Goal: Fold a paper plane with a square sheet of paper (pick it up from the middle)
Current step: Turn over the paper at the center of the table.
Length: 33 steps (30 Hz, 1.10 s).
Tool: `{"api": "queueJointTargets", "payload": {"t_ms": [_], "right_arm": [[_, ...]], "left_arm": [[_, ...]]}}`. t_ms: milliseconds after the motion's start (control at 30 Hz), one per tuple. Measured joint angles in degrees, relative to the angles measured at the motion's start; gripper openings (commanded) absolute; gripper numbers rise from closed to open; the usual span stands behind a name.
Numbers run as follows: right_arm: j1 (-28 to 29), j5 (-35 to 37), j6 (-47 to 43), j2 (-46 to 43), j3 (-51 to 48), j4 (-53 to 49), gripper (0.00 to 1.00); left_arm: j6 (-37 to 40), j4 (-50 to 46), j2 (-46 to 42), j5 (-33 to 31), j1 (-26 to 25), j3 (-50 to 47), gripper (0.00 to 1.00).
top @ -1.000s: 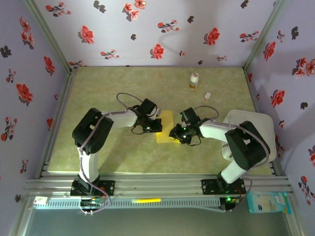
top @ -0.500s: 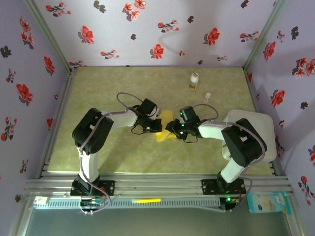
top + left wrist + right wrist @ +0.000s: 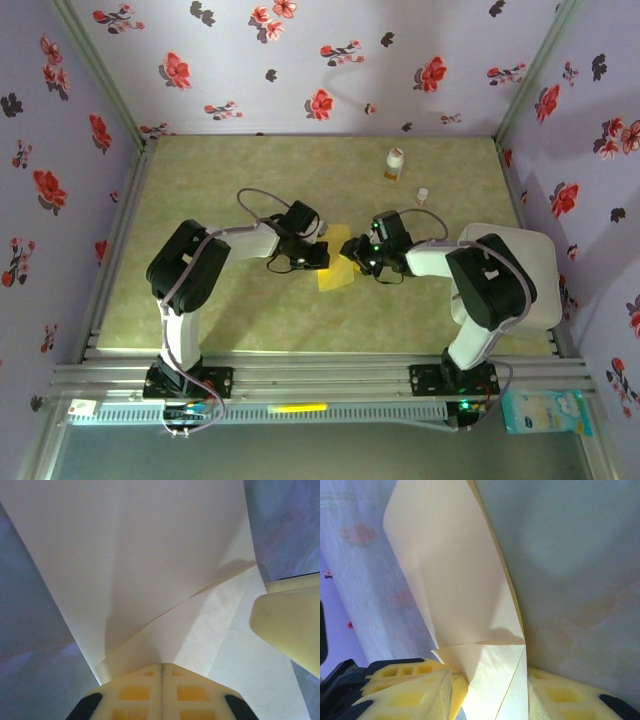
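Your left end effector (image 3: 161, 674) clenches the square sheet of paper (image 3: 333, 275), its long axis near-to-far. Your right end effector (image 3: 487, 687) straddles it, released

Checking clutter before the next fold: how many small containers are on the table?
2. A white-and-orange bottle stands near the back edge, right of centre; a smaller white one sits nearer and right of it. Others may be hidden.

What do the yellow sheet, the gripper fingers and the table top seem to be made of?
The yellow sheet: thin matte paper, since it holds sharp creases and layered flaps. The fingers of the left gripper: probably moulded cream plastic, smooth, with square pockets. The table top: a greenish marbled surface, perhaps laminate or vinyl; the look leaves it open.
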Motion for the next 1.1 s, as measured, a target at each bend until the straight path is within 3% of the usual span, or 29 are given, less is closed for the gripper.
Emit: {"api": "queueJointTargets", "payload": {"t_ms": [200, 733, 833, 1100], "right_arm": [[-0.15, -0.02, 0.17, 0.52, -0.02, 1.92, 0.34], [-1.53, -1.05, 1.38, 2.78, -1.18, 6.1, 0.1], [-1.66, -1.2, 1.84, 2.8, -1.6, 6.8, 0.04], [-1.66, -1.2, 0.22, 1.05, -1.49, 5.2, 0.01]], "left_arm": [[-0.04, 0.0, -0.02, 0.0, 0.0, 0.0, 0.0], [-3.1, 2.91, -0.31, 2.6, 1.31, -1.68, 0.0], [-4.22, 4.46, -0.87, 3.96, 1.92, -2.93, 0.05], [-7.89, 9.09, -7.82, 7.54, 5.77, -6.32, 0.16]]}}
